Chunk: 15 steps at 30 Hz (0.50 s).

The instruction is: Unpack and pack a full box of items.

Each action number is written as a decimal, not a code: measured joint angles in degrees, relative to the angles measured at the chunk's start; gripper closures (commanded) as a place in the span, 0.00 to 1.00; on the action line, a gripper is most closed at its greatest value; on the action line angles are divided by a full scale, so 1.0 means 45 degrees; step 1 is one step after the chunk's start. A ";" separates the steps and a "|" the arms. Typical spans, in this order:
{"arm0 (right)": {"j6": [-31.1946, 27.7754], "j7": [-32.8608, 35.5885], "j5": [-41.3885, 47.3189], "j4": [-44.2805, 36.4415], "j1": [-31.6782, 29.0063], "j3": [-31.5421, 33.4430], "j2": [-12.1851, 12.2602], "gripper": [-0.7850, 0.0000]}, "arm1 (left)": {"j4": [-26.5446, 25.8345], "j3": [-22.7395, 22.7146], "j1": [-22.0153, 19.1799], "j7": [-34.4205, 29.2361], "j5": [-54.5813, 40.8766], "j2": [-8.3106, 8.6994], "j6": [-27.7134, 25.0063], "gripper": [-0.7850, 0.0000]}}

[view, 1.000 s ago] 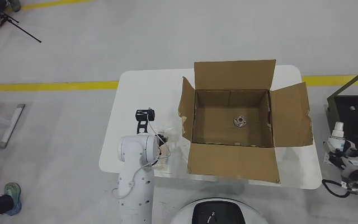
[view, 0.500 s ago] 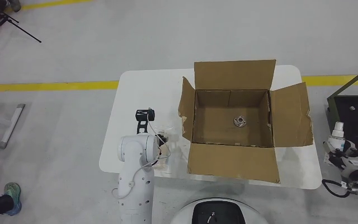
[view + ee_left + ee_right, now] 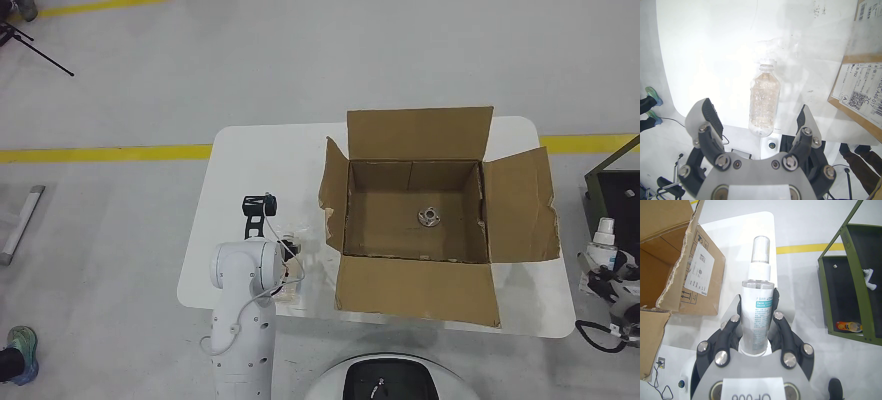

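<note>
An open cardboard box [image 3: 415, 290] stands on the white table [image 3: 260, 150], with one small round item [image 3: 427, 215] on its floor. A clear plastic bottle [image 3: 763, 100] lies on its side near the table's front edge, left of the box. My left gripper [image 3: 757, 113] hovers just above it, open, a finger on either side of the bottle's base and not touching it. My right gripper [image 3: 758, 300] is off the table's right end, shut on a nearly level clear spray bottle [image 3: 758, 306] with a white collar and clear cap, seen from above as the spray bottle [image 3: 603, 238].
A green bin [image 3: 851, 285] stands on the floor to the right, holding an orange drink bottle [image 3: 848, 326] and a white part [image 3: 869, 279]. The box flaps [image 3: 520, 205] spread outward.
</note>
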 measured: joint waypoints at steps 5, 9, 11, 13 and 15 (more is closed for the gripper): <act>0.0000 0.0000 0.0000 0.0000 0.0000 0.0000 0.0000 1.00 | 0.0000 0.0000 0.0000 0.0000 0.0000 0.0000 0.0000 0.00; 0.0000 0.0000 0.0000 0.0000 0.0000 0.0000 0.0000 1.00 | 0.0000 0.0000 0.0000 0.0000 0.0000 0.0000 0.0000 0.00; 0.0000 0.0000 0.0000 0.0000 0.0000 0.0000 0.0000 1.00 | 0.0000 0.0000 0.0000 0.0000 0.0000 0.0000 0.0000 0.00; 0.0000 0.0000 0.0000 0.0000 0.0000 0.0000 0.0000 1.00 | 0.0000 0.0000 0.0000 0.0000 0.0000 0.0000 0.0000 0.00; 0.0000 0.0000 0.0000 0.0000 0.0000 0.0000 0.0000 1.00 | 0.0000 0.0000 0.0000 0.0000 0.0000 0.0000 0.0000 0.00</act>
